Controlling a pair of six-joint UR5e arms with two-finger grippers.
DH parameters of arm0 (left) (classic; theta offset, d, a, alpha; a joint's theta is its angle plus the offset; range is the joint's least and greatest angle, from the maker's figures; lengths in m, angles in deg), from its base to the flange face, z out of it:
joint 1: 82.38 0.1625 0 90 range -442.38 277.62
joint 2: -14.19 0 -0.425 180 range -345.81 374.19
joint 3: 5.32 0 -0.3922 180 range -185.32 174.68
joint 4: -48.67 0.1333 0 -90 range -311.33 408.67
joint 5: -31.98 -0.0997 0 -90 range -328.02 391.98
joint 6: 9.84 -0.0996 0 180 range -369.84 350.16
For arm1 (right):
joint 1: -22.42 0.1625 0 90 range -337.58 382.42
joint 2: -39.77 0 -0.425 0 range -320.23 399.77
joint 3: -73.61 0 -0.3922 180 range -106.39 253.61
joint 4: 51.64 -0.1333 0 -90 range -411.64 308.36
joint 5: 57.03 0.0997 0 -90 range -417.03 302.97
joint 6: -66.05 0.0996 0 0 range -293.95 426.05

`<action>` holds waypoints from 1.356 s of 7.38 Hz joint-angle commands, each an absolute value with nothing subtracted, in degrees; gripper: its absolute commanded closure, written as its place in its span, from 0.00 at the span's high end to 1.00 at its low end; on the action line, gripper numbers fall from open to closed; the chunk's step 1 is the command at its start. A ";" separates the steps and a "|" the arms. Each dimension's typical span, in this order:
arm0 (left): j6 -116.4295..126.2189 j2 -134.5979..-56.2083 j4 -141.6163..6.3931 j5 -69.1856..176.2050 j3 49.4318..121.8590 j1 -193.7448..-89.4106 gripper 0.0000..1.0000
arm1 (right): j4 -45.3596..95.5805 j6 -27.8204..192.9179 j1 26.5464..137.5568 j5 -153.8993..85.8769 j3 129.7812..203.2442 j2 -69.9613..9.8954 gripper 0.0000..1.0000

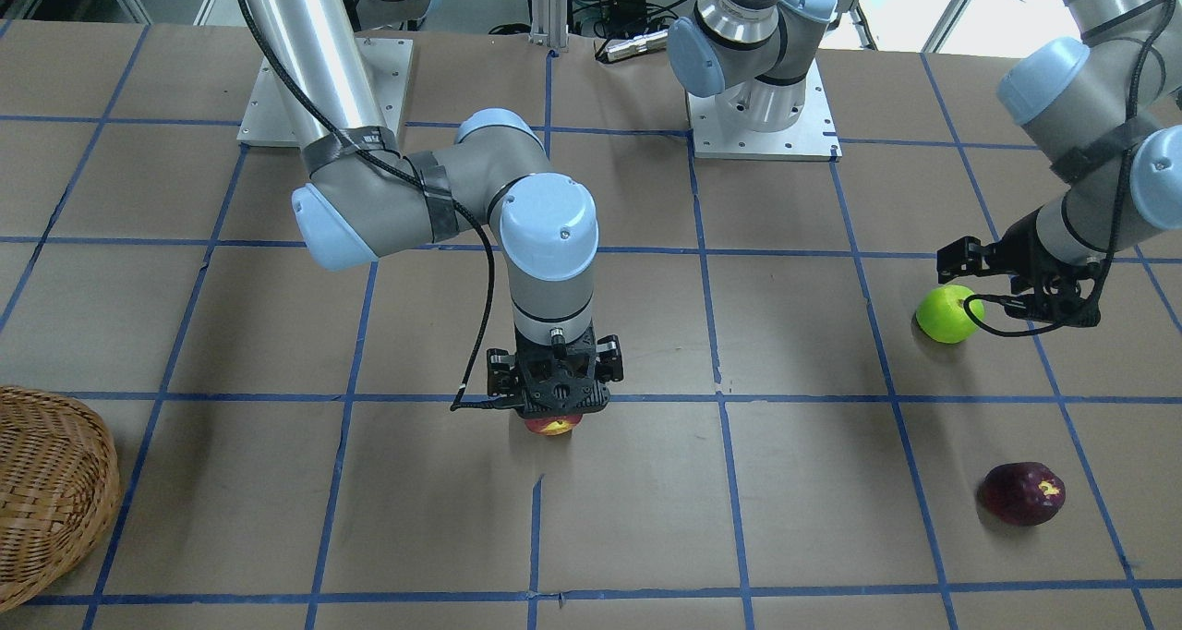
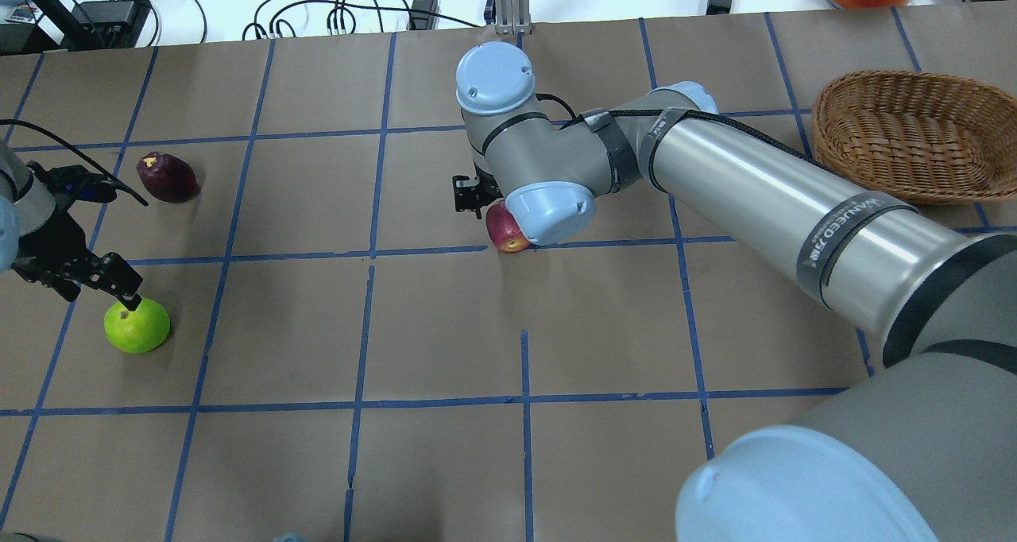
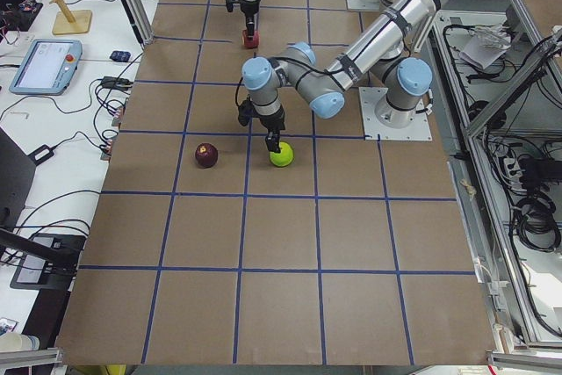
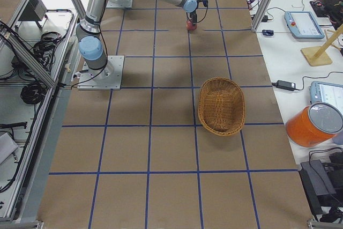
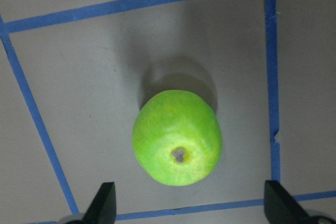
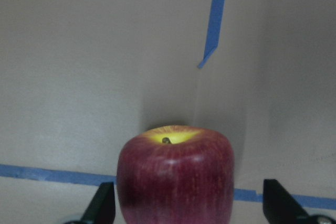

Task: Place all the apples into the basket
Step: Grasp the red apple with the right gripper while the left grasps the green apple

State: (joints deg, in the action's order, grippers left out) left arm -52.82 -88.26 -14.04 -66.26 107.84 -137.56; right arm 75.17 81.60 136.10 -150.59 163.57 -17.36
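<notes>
Your right gripper [image 1: 554,408] points straight down, its fingers spread wide. Your left gripper [image 5: 190,208] aims downward too, fingers equally parted.

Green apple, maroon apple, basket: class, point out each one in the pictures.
green apple [image 1: 948,314], front-facing view, middle of its skin.
maroon apple [image 1: 1022,493], front-facing view, middle of its skin.
basket [image 2: 914,184], overhead view, its near woven wall.

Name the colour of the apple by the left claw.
Bright green apple, clearest in the left wrist view.

Three apples: red apple [image 2: 505,230], green apple [image 1: 946,314], maroon apple [image 1: 1022,493]; one basket [image 1: 55,491]; two arms: left arm [image 1: 1062,122], right arm [image 1: 314,57]
</notes>
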 commanded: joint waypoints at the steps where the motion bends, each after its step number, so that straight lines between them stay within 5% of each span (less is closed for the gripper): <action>1: -53.78 -90.56 -10.06 -63.82 109.72 -137.05 1.00 | 77.29 80.73 136.15 -151.08 164.57 -16.74 1.00; 2: -54.13 -92.05 -7.69 -65.22 109.99 -137.05 1.00 | 77.47 80.90 135.98 -150.47 164.57 -16.48 0.94; 3: -54.65 -92.94 -6.80 -67.93 109.90 -137.05 1.00 | 77.65 80.81 135.63 -150.46 164.57 -16.39 0.55; 4: -54.57 -93.21 -6.62 -68.22 109.90 -137.05 1.00 | 77.48 80.90 135.28 -150.55 164.49 -16.82 0.31; 7: -54.05 -93.30 -6.70 -67.70 110.08 -137.14 1.00 | 66.11 73.58 126.18 -151.25 162.29 -26.19 0.16; 8: -54.13 -93.56 -6.70 -67.78 109.99 -137.14 0.76 | 62.92 70.47 119.87 -151.95 162.98 -30.15 0.14; 9: -54.05 -94.00 -6.62 -67.78 109.81 -137.14 0.37 | 61.58 66.53 112.15 -154.74 163.16 -32.45 0.13; 10: -53.87 -93.48 -7.49 -67.95 109.03 -137.57 0.23 | 61.65 55.96 104.76 -154.94 163.17 -34.12 0.13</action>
